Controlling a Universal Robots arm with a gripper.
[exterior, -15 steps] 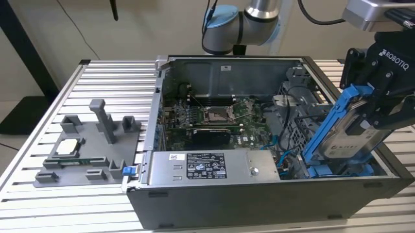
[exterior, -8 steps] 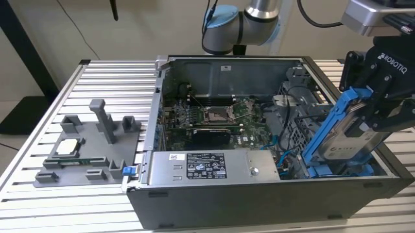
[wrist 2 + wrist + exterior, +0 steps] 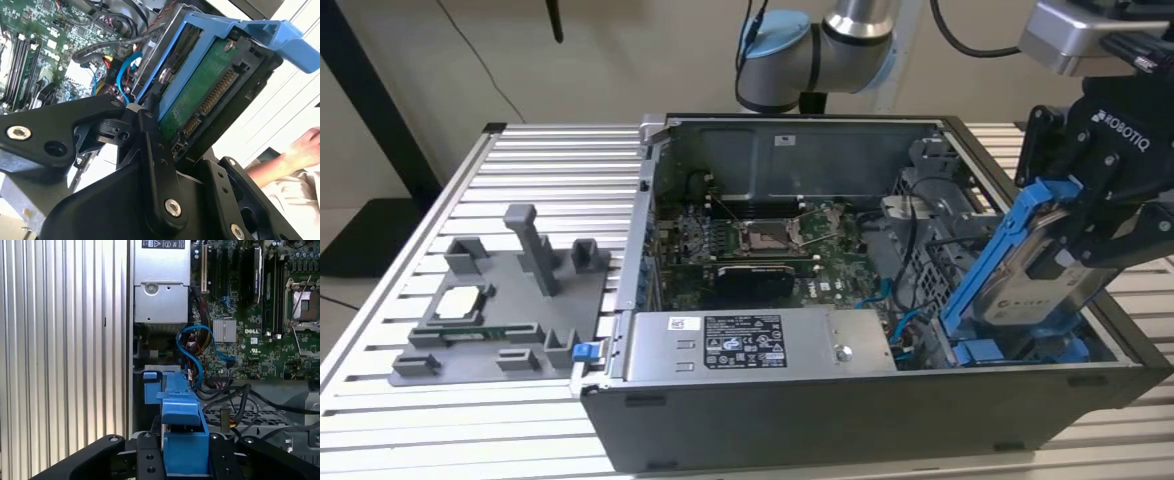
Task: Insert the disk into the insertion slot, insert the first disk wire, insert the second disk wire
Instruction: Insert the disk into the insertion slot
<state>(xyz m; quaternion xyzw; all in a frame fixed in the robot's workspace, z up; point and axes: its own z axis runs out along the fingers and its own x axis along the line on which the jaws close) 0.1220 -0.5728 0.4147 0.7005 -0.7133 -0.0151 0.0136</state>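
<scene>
The biggest thing is the striped metal table (image 3: 520, 170). On it sits the open computer case (image 3: 854, 425), in the middle and right of the exterior view. Inside the case lie the green board (image 3: 761, 235) and, nearer the front, the silver power box (image 3: 761, 345). At the left of that view a grey tray (image 3: 487, 310) of small parts rests on the table. My gripper (image 3: 1087, 250) hangs at the right edge, over the case. My fingers (image 3: 156, 150) are squeezed tight on the disk (image 3: 1034, 295) in its blue frame. The disk leans, with its top end up by me and its low end down in the right front corner of the case, beside the grey drive cage (image 3: 937, 250). I cannot tell if it sits in the slot. A thin blue wire (image 3: 192, 347) curls by the power box. In the second wrist view a person's hand (image 3: 305, 145) shows past the case.
</scene>
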